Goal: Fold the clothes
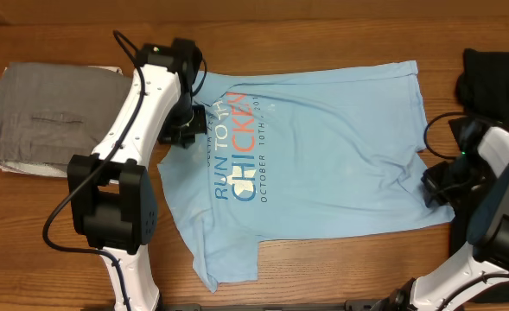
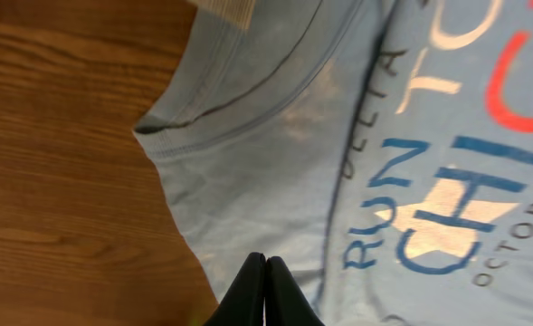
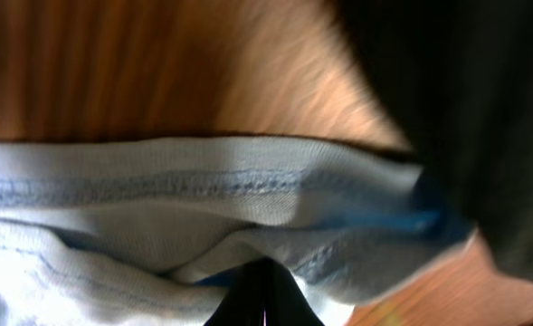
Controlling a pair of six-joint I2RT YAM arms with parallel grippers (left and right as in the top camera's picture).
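**Soft T-shirt lying open, both grippers closed at its edges**

The light blue T-shirt [image 1: 323,147] lies spread on the wooden table [image 1: 29,225], with its blue-and-red print [image 1: 237,147] facing up. The neck end is toward my left arm and the bottom hem is toward my right arm. It is not folded yet, so I judge that the task is only at its beginning.

My left gripper [image 2: 264,276] is near the collar [image 2: 203,109], and its fingers are pressed together. The cloth under them lies flat, and I see nothing caught between them. My right gripper [image 3: 264,299] is also pressed together. The hem [image 3: 248,186] is bunched around its tips, so I believe it pinches the shirt there.

I judge the shirt to be light, thin and very limp. It will hang down and wrinkle when lifted, and it may drag on the wood. The best places to hold are the doubled, stitched edges: the hem corners, the sleeve ends and the shoulder seam beside the collar. A pinch in the middle would take only one layer.

A folded grey cloth [image 1: 51,117] lies to the left of the shirt, close to it. A black garment [image 1: 496,73] lies near the hem, so the right grip should not catch it.
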